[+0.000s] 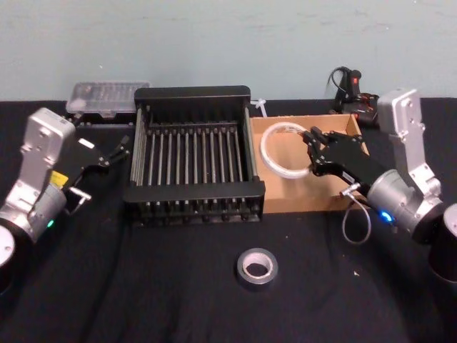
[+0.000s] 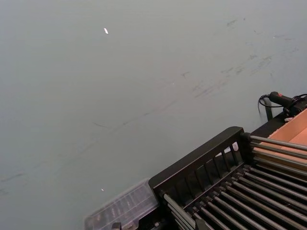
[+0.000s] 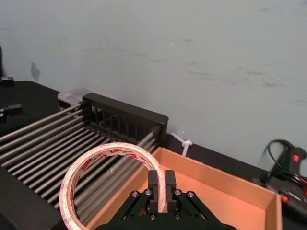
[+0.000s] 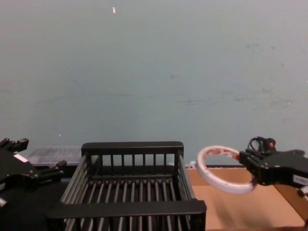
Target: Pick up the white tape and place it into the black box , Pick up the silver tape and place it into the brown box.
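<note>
The white tape (image 1: 280,151), a thin ring with red print, hangs tilted above the brown box (image 1: 335,196), near the wall it shares with the black box (image 1: 193,193). My right gripper (image 1: 311,153) is shut on the ring's rim. The right wrist view shows the fingers (image 3: 154,184) pinching the white tape (image 3: 96,160) over the brown box (image 3: 230,191), beside the black box (image 3: 124,115). From the chest view, the white tape (image 4: 219,173) floats right of the black box (image 4: 132,209). The silver tape (image 1: 257,267) lies flat on the table in front. My left gripper (image 1: 114,152) is open, left of the crate.
A clear plastic case (image 1: 107,97) sits behind the crate at the back left. A black and red tool with a cable (image 1: 350,84) lies behind the brown box. A white cable tie (image 1: 258,107) lies between the boxes at the back. Black cloth covers the table.
</note>
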{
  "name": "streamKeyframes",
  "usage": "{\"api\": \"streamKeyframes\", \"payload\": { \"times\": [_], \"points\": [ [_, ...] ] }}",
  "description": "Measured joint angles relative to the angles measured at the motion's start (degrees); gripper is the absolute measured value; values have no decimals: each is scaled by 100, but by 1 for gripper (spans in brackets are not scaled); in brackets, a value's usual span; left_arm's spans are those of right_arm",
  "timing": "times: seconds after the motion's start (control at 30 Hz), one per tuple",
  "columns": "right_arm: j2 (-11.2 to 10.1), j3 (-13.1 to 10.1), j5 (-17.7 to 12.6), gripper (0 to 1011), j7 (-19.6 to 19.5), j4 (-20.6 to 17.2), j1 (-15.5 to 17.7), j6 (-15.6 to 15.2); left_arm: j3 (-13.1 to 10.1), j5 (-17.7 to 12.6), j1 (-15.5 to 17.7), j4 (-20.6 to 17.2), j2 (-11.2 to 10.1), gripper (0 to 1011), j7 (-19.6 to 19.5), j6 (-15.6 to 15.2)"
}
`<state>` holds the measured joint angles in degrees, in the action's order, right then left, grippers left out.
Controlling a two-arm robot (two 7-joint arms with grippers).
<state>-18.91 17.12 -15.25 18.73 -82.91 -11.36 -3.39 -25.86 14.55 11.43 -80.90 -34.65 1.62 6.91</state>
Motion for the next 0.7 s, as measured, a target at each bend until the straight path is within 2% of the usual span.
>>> {"api": "streamKeyframes", "payload": {
  "times": [0.7],
  "points": [
    [473, 421, 276, 98, 69, 583, -736, -85, 0, 0, 0, 0, 0, 1001, 0, 0]
  ]
}}
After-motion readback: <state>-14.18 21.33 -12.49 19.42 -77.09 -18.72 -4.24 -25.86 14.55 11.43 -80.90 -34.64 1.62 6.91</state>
